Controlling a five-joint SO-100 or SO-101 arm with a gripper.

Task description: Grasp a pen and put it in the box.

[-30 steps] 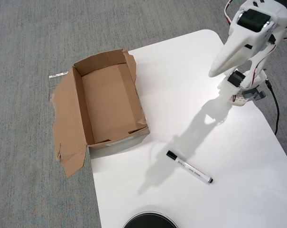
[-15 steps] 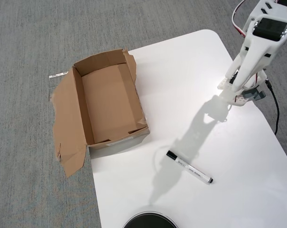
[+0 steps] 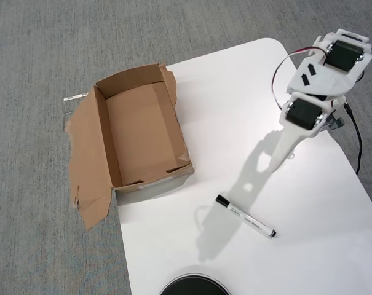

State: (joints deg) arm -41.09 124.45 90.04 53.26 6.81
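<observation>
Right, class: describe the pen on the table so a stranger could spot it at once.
Start at the white table in the overhead view and look right of the brown cardboard box. The pen lies flat near the table's lower edge: slim and white, black cap towards the box, the only small loose thing there.

A white worktop (image 3: 235, 104) with rounded corners is standing on grey carpeted floor (image 3: 44, 55), seen from overhead. The box (image 3: 139, 132), open and brown, is sitting at the worktop's left edge, its near right corner resting on the white surface while its wide outward-folded flap is lying over the floor to the left. The pen (image 3: 245, 216) is lying flat on the worktop to the lower right of the box, well apart from it, its black cap pointing toward the box, and a dark round object (image 3: 193, 286) is showing partly at the picture's bottom edge below the box.
</observation>
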